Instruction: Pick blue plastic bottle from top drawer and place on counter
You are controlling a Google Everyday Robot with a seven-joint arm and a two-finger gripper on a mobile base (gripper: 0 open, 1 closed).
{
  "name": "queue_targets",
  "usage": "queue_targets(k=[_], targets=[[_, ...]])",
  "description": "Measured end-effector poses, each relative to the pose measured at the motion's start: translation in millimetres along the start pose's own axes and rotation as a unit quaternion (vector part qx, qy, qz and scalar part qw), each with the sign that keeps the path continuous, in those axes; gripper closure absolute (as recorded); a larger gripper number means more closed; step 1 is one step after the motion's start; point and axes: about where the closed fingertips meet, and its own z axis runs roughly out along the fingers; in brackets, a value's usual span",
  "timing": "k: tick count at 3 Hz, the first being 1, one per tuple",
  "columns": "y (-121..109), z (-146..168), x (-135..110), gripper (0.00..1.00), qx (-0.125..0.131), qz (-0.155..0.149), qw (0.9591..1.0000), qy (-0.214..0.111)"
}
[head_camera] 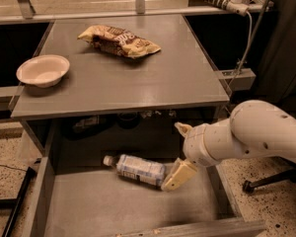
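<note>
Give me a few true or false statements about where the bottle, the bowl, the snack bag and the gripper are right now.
1. The blue plastic bottle lies on its side in the top drawer. True.
2. The bowl sits inside the drawer. False: it stands on the counter, near its left edge.
3. The gripper, fingers apart, is down by the end of the bottle away from its cap. True.
4. The snack bag lies next to the bottle. False: it is on the counter, toward the back.
</note>
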Motion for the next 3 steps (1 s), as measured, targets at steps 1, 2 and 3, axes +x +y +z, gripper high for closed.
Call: queue_targets(k=[1,2,3], targets=[[11,31,-1,0.0,-0.015,-0.008,0.9998,-0.01],[21,57,5,0.0,-0.023,-0.011,0.9996,-0.012],[31,79,12,0.0,-0.032,-0.01,0.9994,-0.007]])
